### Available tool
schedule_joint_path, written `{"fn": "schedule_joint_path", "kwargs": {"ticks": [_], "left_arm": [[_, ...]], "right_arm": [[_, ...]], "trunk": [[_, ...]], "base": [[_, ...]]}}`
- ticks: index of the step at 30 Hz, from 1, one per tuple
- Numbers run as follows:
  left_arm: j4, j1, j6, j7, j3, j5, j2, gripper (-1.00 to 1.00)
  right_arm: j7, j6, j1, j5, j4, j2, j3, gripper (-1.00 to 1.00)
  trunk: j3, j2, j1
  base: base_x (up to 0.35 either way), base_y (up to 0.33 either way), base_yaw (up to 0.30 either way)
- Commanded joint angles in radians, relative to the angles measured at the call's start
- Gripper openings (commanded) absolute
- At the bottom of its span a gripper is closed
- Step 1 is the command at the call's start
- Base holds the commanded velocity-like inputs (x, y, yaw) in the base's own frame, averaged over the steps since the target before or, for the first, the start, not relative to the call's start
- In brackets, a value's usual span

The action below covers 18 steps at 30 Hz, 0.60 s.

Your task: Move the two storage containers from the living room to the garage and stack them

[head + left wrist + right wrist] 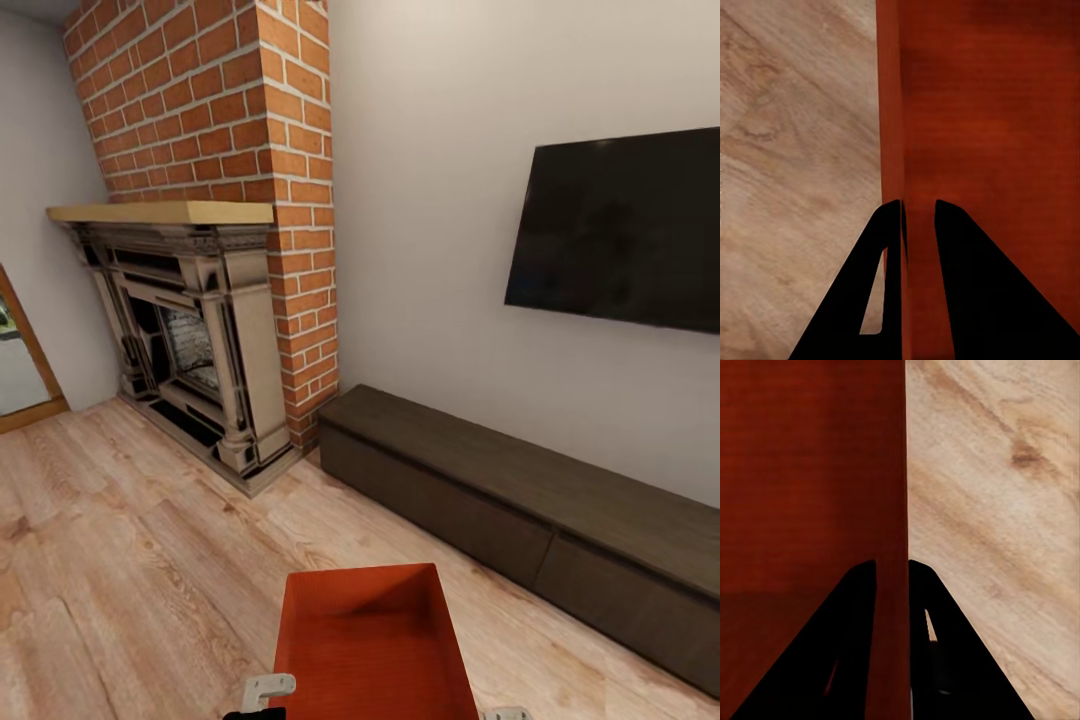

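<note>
Nearest the head camera, one orange-red storage container (372, 645) is held up in front of the trunk, open side up, above the light wood plank floor (120, 560) of the living room. A thin side wall is pinched at each side. In the left wrist view the left gripper (918, 217) is seen clamped on one wall of the container (982, 112), a finger on either face of it; in the right wrist view the right gripper (892, 574) is closed in the same way over the opposite wall (810, 465). Only pale parts of the grippers are glimpsed at the lower edge of the head view (little more can be made out there).

Beyond the bin, a brick fireplace (200, 330), a low dark cabinet (520, 500) and a wall-mounted screen (620, 230) are seen, so the garage has evidently not yet been reached.

The bin is judged to be light and empty, but thin-walled and somewhat flexible, so the walls may bow under a hard squeeze. Its finely ribbed plastic should give some purchase, though a pinched rim can slip if the container is tilted. The two-sided hold on opposite walls is considered the sound one; level carriage is advised.
</note>
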<state>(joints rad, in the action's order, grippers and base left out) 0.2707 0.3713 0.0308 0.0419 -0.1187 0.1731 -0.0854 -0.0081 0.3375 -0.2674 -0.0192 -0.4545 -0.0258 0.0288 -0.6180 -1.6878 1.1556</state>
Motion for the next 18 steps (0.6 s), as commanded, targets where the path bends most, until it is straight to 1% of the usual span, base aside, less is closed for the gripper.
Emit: {"fn": "schedule_joint_path", "kwargs": {"ticks": [1,18], "left_arm": [[0.004,0.001,0.004,0.010,-0.006,-0.003,0.013,-1.00],[0.004,0.001,0.004,0.010,-0.006,-0.003,0.013,-1.00]], "right_arm": [[0.000,0.006,0.000,0.013,0.000,0.001,0.019,-1.00],[0.000,0.006,0.000,0.013,0.000,0.000,0.019,-1.00]], "trunk": [[0.002,0.007,-0.004],[0.056,0.126,-0.069]], "base": [[0.000,0.000,0.000],[0.000,0.000,0.000]]}}
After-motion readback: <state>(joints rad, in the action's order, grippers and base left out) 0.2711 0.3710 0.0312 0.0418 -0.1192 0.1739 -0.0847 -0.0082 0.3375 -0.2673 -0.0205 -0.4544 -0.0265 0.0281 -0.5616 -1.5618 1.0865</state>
